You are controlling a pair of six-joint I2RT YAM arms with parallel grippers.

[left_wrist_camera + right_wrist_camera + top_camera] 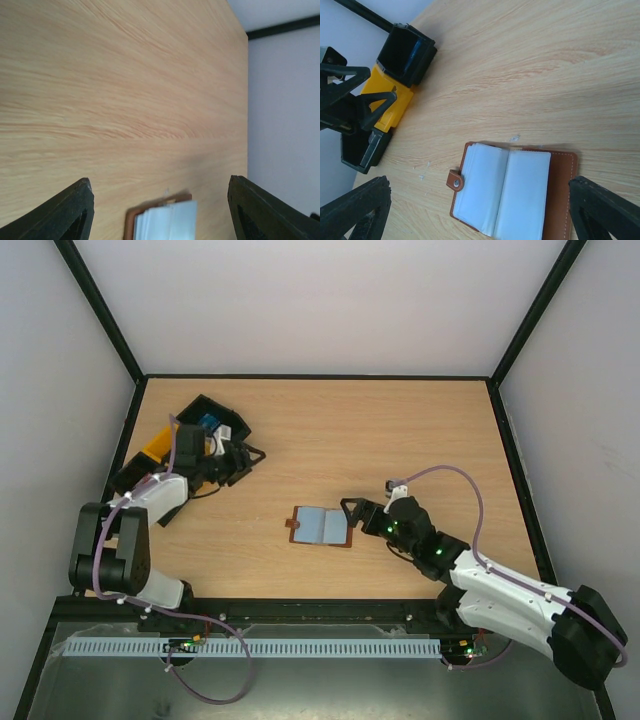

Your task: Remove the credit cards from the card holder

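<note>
Card holder open on worktop; both sets of fingers spread, holding nothing.

The card holder (510, 192) lies open, pale grey-blue pockets up, at centre of the worktop (330, 430). Whether any card sits in the pockets cannot be told in any view. The right fingers (352, 512) stand wide apart just beside its right edge; the right wrist view shows the holder low in the frame between them, its lower edge cut off, snap tab (455, 181) on the left. The left fingers (240, 455) are spread, at upper left of the top view, well apart from the holder. The left wrist view catches only a blurred strip of the holder at the bottom edge. The black bin (407, 52) and yellow bin (387, 97) are partly hidden by the left arm from above; their contents are unclear.
</note>
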